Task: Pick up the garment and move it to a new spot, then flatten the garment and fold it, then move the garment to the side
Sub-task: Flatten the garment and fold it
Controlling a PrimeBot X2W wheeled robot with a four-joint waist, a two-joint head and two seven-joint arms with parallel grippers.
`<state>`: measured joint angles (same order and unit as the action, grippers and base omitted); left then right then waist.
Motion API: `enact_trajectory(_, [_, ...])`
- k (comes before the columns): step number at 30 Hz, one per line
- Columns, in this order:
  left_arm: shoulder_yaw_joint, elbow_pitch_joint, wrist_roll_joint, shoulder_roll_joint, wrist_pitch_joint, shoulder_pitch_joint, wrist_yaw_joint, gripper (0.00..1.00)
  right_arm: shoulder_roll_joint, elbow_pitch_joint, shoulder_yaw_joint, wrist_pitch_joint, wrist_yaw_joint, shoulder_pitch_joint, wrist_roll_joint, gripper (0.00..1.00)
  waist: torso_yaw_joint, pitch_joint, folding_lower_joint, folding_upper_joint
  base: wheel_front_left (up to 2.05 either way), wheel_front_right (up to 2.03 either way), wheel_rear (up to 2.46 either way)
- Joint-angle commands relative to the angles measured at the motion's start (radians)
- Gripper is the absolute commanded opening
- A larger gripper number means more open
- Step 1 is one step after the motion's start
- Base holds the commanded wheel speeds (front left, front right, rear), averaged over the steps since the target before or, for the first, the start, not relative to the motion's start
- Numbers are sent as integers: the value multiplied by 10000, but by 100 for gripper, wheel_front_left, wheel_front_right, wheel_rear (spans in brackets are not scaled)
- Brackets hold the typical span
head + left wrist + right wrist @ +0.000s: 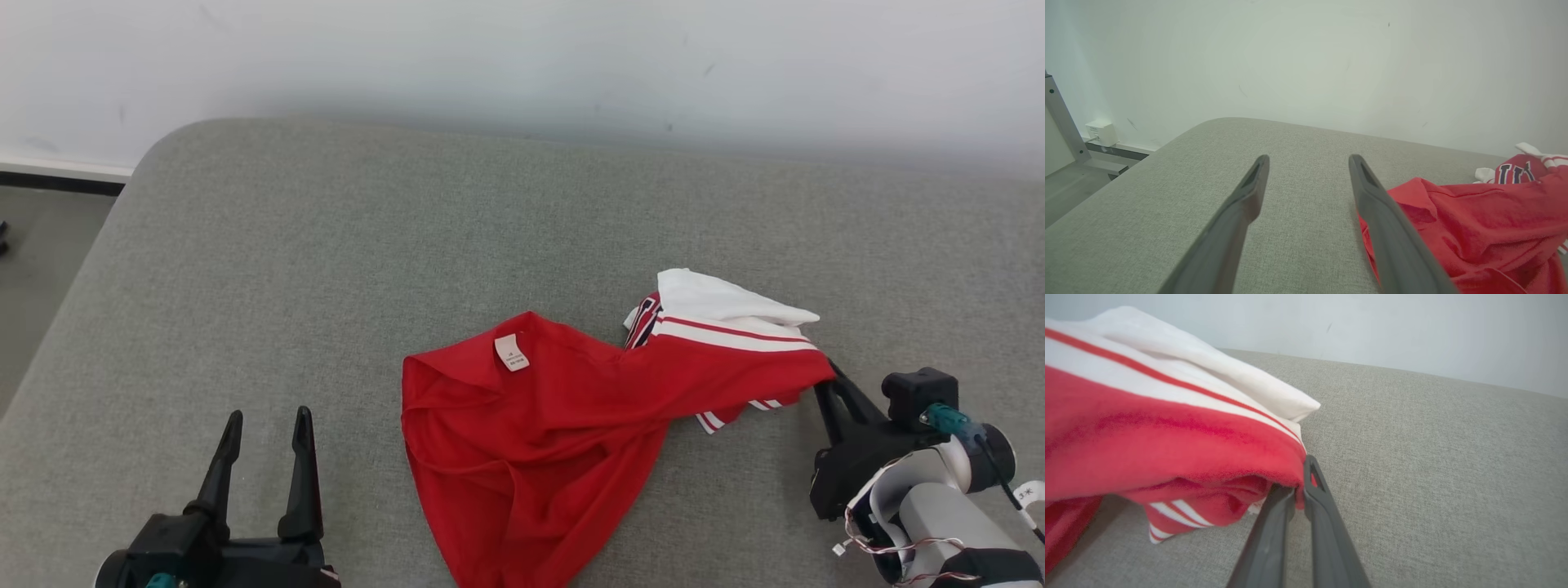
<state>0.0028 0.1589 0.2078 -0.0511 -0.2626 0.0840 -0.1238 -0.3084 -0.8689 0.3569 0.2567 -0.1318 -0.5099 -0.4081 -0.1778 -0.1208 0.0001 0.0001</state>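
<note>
The garment (555, 425) is a red shirt with white striped trim and a white part, lying crumpled on the grey cushion (326, 245) right of centre. My right gripper (826, 377) is shut on the garment's right edge, and in the right wrist view the red cloth (1188, 449) is pinched between the two dark fingers (1323, 514) and lifted a little off the cushion. My left gripper (265, 429) stands open at the lower left, a short way left of the garment, with nothing between its fingers (1241, 208). The garment (1474, 228) lies to the right in the left wrist view.
A pale wall (522, 57) runs behind the cushion's far edge. The cushion's rounded left corner (163, 147) drops to the floor (41, 261). A white wall socket (1100, 131) and a grey metal frame (1061, 118) stand at the left.
</note>
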Motion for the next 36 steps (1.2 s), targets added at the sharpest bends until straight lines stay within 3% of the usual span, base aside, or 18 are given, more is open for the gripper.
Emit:
enact_trajectory(1, [-3, 43, 2, 10, -29, -70, -26, 100, -116, 35, -29, 67, 26, -1, -49, 0, 132, 161, -1, -1, 0, 0, 0])
enact_trajectory(6, [9, 100, 109, 11, -29, -360, -10, 100, -396, 1351, -407, 87, 26, 536, 124, 0, 496, 583, -1, -1, 0, 0, 0])
enact_trajectory(16, [-11, -20, 262, 9, -29, -726, 139, 100, -814, 5393, -1716, -4, 26, 2358, 891, 0, 1285, 812, -1, -1, 0, 0, 0])
enact_trajectory(23, [-126, -71, 353, 8, -29, -783, 247, 100, -770, 8140, -2679, -1060, 26, 3273, 1516, 0, 1412, 793, -1, -1, 0, 0, 0])
enact_trajectory(28, [-199, -73, 514, 5, -29, -640, 274, 100, -745, 10327, -3143, -2261, 26, 3487, 1975, 0, 1088, 704, -1, -1, 0, 0, 0])
enact_trajectory(36, [-595, 3, 728, 6, -29, -346, 379, 100, -1030, 10315, -2833, -2865, 26, 2630, 2096, 0, 371, 401, -1, -1, 0, 0, 0])
